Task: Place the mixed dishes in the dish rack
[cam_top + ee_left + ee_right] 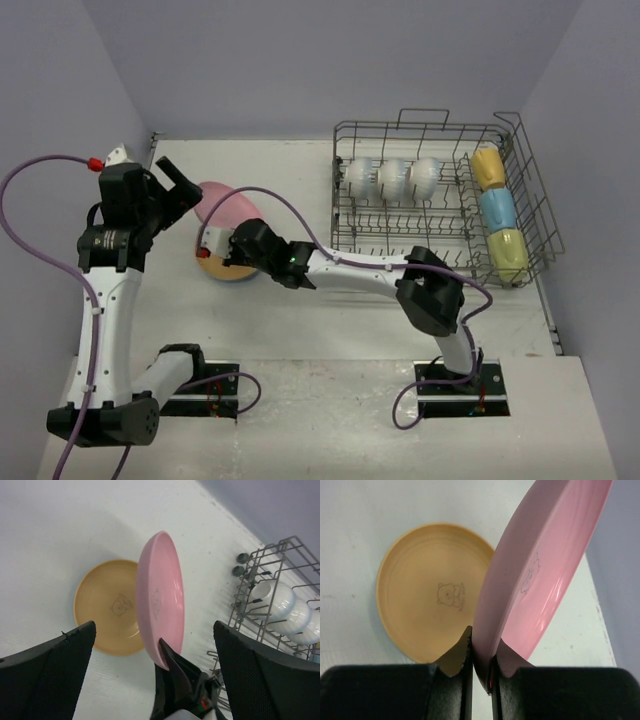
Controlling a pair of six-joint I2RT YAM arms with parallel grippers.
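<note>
My right gripper (482,647) is shut on the rim of the pink plate (540,570) and holds it on edge above the orange-yellow plate (430,590). In the top view the pink plate (225,205) stands left of the dish rack (520,150), with the right gripper (222,245) below it. The white table lies under the orange-yellow plate (210,268). My left gripper (172,188) is open beside the pink plate's left edge; its wrist view shows the plate (160,595) between its spread fingers (65,655), untouched. Three white bowls (392,178) and three mugs (497,208) sit in the rack.
The rack (260,575) fills the right back of the table, its raised handle at the far side. The right arm (370,268) stretches across the table in front of the rack. Walls close in on the left, back and right.
</note>
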